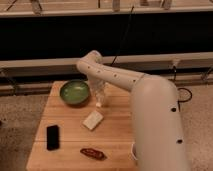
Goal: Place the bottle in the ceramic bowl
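Tool (pixel 98 96) seemingly holds bottle (pixel 100 95)

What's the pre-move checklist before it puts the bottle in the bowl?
1. Bottle at the gripper, right of the bowl: ok.
2. Grasp secure: cannot tell.
3. Ceramic bowl upright on the table, nothing seen inside: ok.
4. Bottle above the bowl: not ok, it is beside the rim.
5. Short leftward path to the bowl has no object in it: ok.
6. Pale block, black phone and red-brown object lie nearer the camera, off that path: ok.
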`<state>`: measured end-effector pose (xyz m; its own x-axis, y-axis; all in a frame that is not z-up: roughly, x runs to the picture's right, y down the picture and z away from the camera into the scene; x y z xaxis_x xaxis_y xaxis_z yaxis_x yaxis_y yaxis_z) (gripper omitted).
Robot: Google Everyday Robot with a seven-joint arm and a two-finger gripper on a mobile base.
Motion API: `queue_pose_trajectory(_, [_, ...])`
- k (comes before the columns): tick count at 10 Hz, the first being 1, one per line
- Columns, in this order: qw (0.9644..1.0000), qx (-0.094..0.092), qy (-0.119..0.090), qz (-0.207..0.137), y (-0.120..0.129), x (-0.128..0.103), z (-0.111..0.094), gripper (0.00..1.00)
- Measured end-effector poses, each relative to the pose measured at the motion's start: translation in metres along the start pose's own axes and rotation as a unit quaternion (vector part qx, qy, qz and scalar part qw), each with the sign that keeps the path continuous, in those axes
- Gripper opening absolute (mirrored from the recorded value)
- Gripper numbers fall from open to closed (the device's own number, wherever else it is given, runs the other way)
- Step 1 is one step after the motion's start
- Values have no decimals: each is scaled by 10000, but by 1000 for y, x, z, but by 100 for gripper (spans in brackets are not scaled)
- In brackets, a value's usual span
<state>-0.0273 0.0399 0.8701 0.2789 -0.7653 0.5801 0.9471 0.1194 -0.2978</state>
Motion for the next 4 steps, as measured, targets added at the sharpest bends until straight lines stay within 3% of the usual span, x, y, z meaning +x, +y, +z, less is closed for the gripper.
queue_pose_trajectory(2, [9999,44,10,-93,-19,0,-6,0])
queue_pose_trajectory(4, [9999,32,53,-126,-19,8,-6,0])
